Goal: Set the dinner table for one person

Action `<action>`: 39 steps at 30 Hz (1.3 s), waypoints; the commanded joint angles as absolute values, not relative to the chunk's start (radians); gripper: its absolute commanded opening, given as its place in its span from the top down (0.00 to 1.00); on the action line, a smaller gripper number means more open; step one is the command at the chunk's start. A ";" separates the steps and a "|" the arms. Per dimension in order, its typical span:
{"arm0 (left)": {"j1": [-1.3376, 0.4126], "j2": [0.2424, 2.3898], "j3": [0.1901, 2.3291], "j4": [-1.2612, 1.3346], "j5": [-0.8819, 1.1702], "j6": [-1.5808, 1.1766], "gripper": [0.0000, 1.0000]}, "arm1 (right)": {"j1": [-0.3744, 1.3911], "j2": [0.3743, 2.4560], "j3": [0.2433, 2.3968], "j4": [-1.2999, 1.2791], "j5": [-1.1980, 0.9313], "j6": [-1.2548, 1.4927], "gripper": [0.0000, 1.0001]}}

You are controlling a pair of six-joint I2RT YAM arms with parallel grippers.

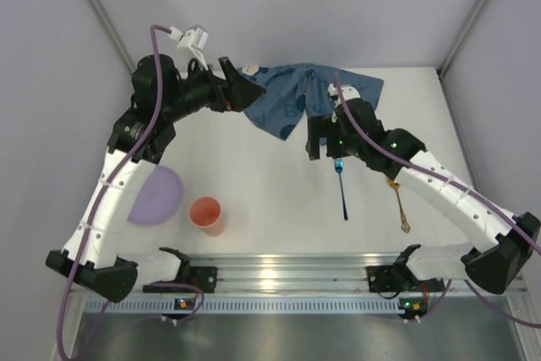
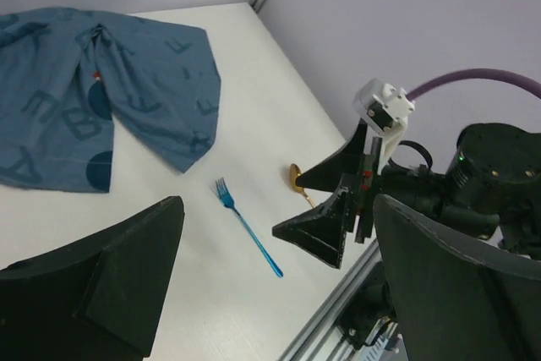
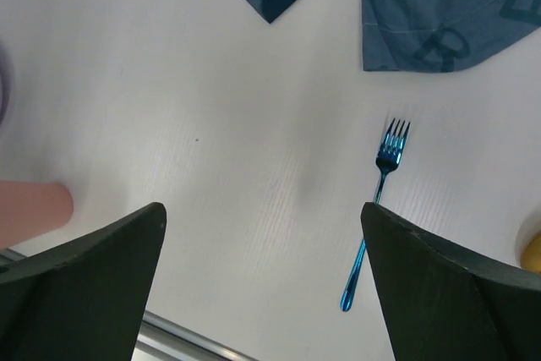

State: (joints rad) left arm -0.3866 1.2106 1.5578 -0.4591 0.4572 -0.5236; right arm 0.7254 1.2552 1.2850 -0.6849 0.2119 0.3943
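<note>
Both of my grippers are spread wide with nothing between the fingers. The left gripper (image 2: 276, 202) hovers by the far left corner of the lettered blue placemat (image 1: 300, 95). The right gripper (image 3: 262, 209) hangs over the bare white dinner table (image 1: 270, 183), which stretches under everything from the far wall to the silver rail (image 1: 279, 272) at the near edge. The placemat lies rumpled and folded on itself at the far side, so I judge the first job is to flatten it, and that is where trouble sits. If I pinch only one corner and pull, the fold will likely drag along rather than open. The two wrists are near each other over the cloth, and a careless sweep could knock them together. The blue fork (image 3: 374, 209) lies near the placemat's near edge, where a dragged cloth or a low finger may shove it. The gold spoon (image 1: 399, 205) is just beside the right forearm. The orange cup (image 1: 205, 211) and purple plate (image 1: 156, 194) sit by the left arm's links, so a swinging elbow could tip the cup.
</note>
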 commanded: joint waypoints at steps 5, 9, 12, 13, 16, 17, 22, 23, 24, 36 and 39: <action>-0.342 1.047 1.261 -0.448 -0.067 -0.903 0.02 | 0.729 1.221 1.327 -0.687 0.331 0.411 0.00; -0.199 0.990 1.037 -0.409 0.136 -0.859 0.11 | 0.727 1.210 1.360 -0.716 0.420 0.403 0.00; -0.227 1.125 1.181 -0.658 -0.018 -0.677 0.08 | 0.727 1.236 1.377 -0.776 0.460 0.417 0.00; -0.227 1.153 1.224 -0.749 -0.062 -0.646 0.02 | 0.727 1.244 1.379 -0.791 0.471 0.431 0.00; -0.230 1.218 1.235 -0.770 -0.056 -0.583 0.02 | 0.727 1.272 1.381 -0.827 0.355 0.398 0.00; -0.236 1.241 1.233 -0.755 -0.043 -0.574 0.02 | 0.727 1.270 1.376 -0.809 0.324 0.397 0.00; -0.328 1.287 1.227 -0.649 -0.046 -0.663 0.02 | 0.727 1.267 1.377 -0.778 0.252 0.475 0.00; -0.350 1.325 1.232 -0.602 -0.052 -0.690 0.02 | 0.727 1.270 1.381 -0.784 0.253 0.480 0.00; -0.369 1.354 1.244 -0.583 -0.052 -0.704 0.02 | 0.727 1.272 1.384 -0.788 0.255 0.483 0.00; -0.537 2.069 1.787 -0.710 -0.204 -0.862 0.03 | 0.727 1.102 1.261 -0.922 0.293 0.593 0.00; -0.535 2.176 1.864 -0.689 -0.195 -0.905 0.04 | 0.727 1.008 1.235 -0.974 0.298 0.668 0.00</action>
State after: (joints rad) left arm -0.5438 2.1304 1.7817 -0.6754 -0.1673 -0.8406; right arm 0.7258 1.1076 1.2430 -0.9157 0.2832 0.5709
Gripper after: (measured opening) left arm 0.968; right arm 0.996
